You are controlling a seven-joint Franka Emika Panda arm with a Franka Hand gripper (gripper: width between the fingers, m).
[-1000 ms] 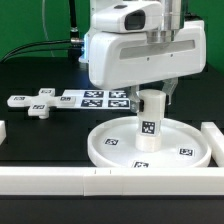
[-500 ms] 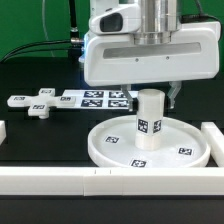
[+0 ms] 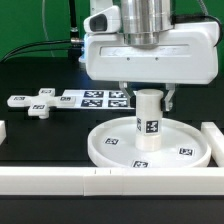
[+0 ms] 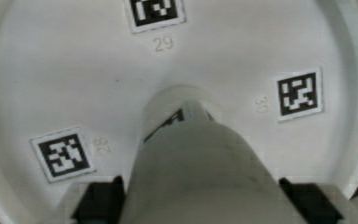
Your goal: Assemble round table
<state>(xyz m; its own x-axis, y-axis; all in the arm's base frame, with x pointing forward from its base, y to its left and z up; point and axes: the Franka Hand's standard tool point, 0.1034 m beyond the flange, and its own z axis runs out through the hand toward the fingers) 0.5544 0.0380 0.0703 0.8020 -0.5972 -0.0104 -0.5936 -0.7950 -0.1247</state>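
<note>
The large rimmed round disc (image 3: pixel 100 150) lies on the black table near the front. The short thick cylinder (image 3: pixel 148 122) stands upright at its middle. My gripper (image 3: pixel 148 95) comes straight down over the cylinder's top, with a finger pressed against each side, shut on it. In the wrist view the cylinder (image 4: pixel 202 160) fills the middle between my gripper's (image 4: pixel 202 200) dark fingers (image 4: pixel 101 198), with the tagged disc (image 4: pixel 87 70) below. The cross-shaped piece (image 3: pixel 38 106) lies loose at the exterior view's left.
The marker board (image 3: pixel 95 98) lies flat behind the disc. A white border block (image 3: pixel 60 180) runs along the front edge, another (image 3: pixel 212 135) stands at the exterior view's right, and a small one (image 3: pixel 3 130) at its left.
The cylinder's tags have shifted round its side while it stays upright on the disc. The gripper has turned with it and kept its place.
</note>
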